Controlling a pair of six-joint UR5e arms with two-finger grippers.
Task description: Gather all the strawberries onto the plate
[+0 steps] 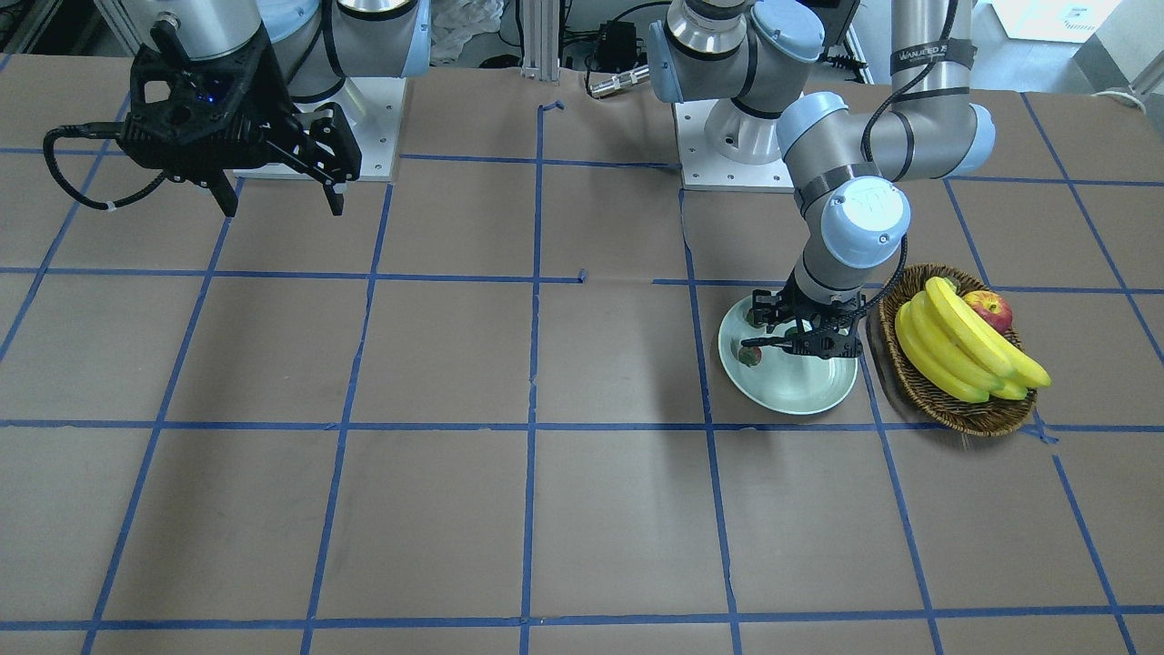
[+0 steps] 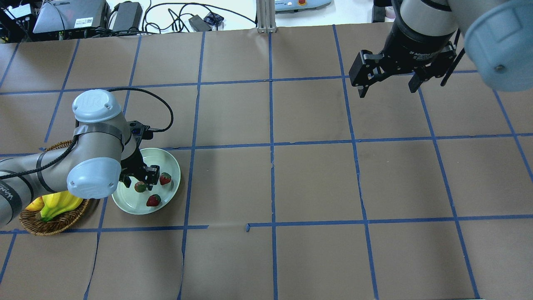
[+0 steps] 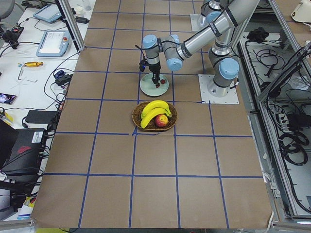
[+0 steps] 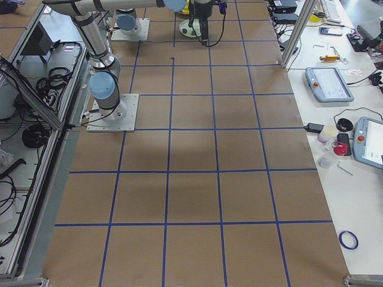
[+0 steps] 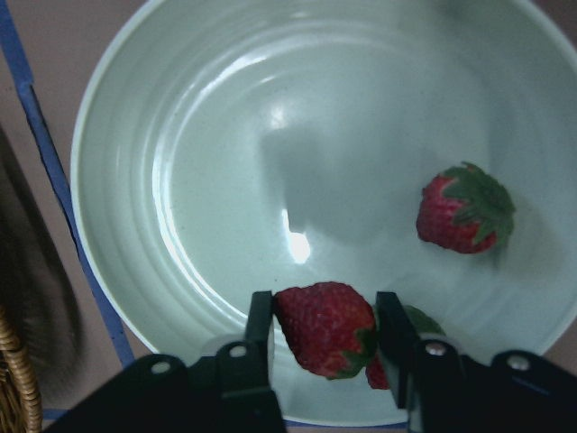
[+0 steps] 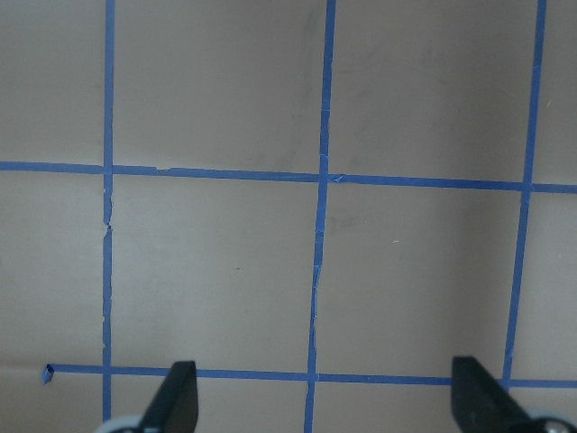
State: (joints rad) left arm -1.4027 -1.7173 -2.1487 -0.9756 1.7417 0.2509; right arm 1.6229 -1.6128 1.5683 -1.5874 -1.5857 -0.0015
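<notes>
Currently, note the left gripper [image 5: 325, 320] releasing one strawberry [image 5: 320, 336] over the plate [image 2: 125, 205]; two other strawberries [image 2: 165, 179] [image 2: 153, 201] lie in it. Your right gripper [image 2: 387, 89] hangs released, well apart, above the table [image 2: 316, 183].

light: bright, even | glare: on plate [image 5: 216, 162] | shadows: soft | focus: wrist views slightly soft

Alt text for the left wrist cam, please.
The left tool releases the nearest strawberry from between its fingers, over the pale green plate. A second strawberry lies in the plate to the right. A third strawberry peeks out behind the right-hand finger, and the wicker basket edge shows at lower left.
</notes>
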